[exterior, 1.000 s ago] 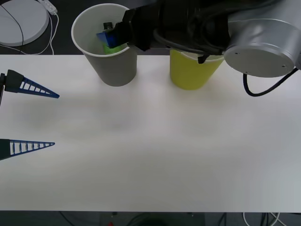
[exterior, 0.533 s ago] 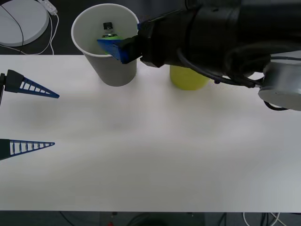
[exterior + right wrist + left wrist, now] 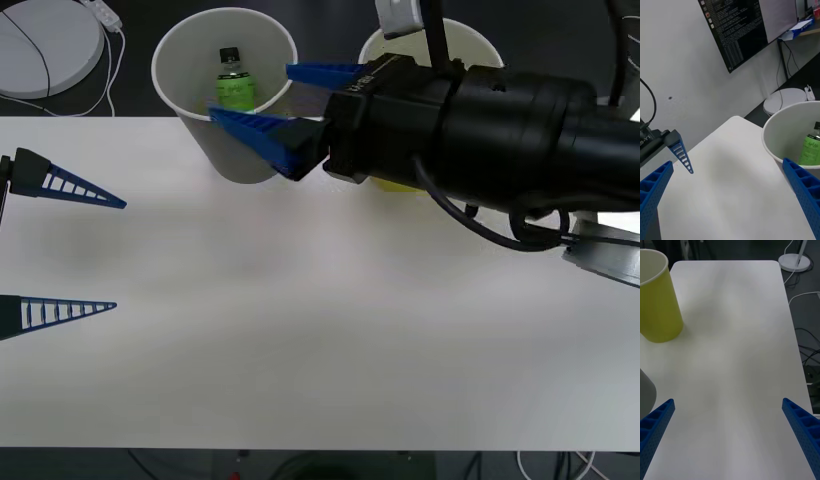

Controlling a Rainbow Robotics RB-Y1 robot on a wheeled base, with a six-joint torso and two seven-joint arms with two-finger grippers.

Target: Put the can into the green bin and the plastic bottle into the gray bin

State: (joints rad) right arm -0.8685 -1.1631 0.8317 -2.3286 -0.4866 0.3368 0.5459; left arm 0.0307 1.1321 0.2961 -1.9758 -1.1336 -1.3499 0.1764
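The plastic bottle (image 3: 233,82) stands upright inside the gray bin (image 3: 243,160) at the table's far edge, free of any fingers. My right gripper (image 3: 250,90) is open, its blue fingers (image 3: 262,135) spread just right of and above the gray bin's rim. From the right wrist view the bottle (image 3: 810,148) shows inside the gray bin (image 3: 779,139), beyond my right gripper (image 3: 727,162). The green bin (image 3: 392,183) stands right of the gray one, mostly hidden behind my right arm; the left wrist view shows the green bin (image 3: 658,303) clearly. The can is out of view. My left gripper (image 3: 120,255) waits open at the left edge.
A white round base (image 3: 45,45) with a cable lies beyond the table's far left corner. The white table (image 3: 300,330) stretches wide before the bins. A dark monitor (image 3: 745,26) hangs on the wall behind. The gray bin's edge (image 3: 645,390) shows in the left wrist view.
My right gripper has let go of the bottle, which now stands in the gray bin. The gripper drew back out of the bin toward the right. The left arm stayed still.
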